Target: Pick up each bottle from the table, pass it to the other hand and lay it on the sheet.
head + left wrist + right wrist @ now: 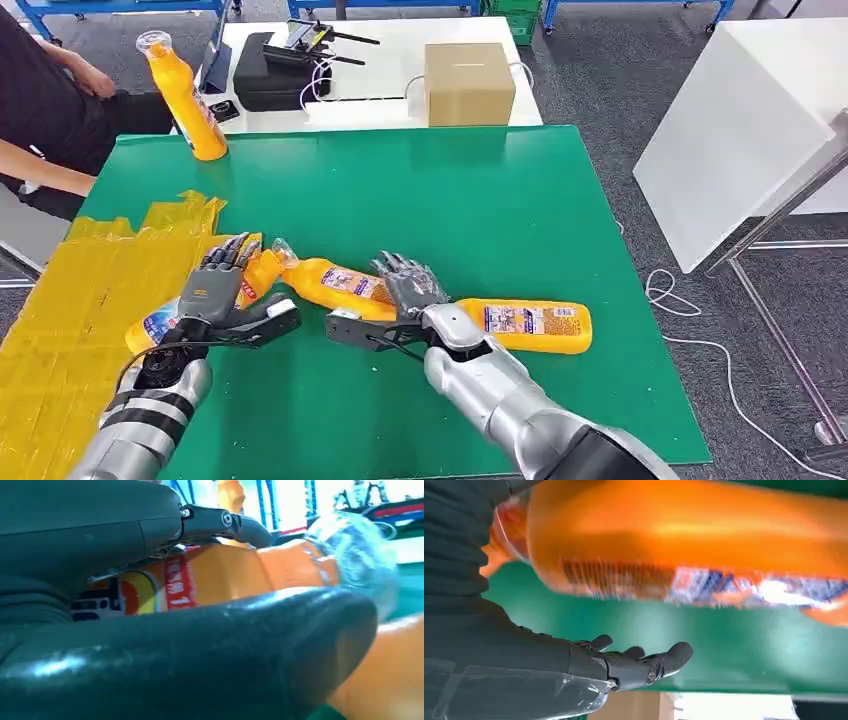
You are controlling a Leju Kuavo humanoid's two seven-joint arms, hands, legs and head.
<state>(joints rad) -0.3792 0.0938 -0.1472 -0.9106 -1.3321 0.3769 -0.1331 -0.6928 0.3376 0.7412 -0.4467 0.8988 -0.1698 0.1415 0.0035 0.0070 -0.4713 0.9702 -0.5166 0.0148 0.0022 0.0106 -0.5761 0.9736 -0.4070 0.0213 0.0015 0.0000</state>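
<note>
Three bottles crowd centre — left hand grips bottle; right hand spread, empty, over second bottle.

green table beyond lying bottles open.

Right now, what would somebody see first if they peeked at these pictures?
Probably the two silver robot arms meeting over the bright green table. The left hand grips an orange bottle by the yellow sheet, and two more long orange bottles lie by the right hand. A fourth one stands at the far corner.
</note>
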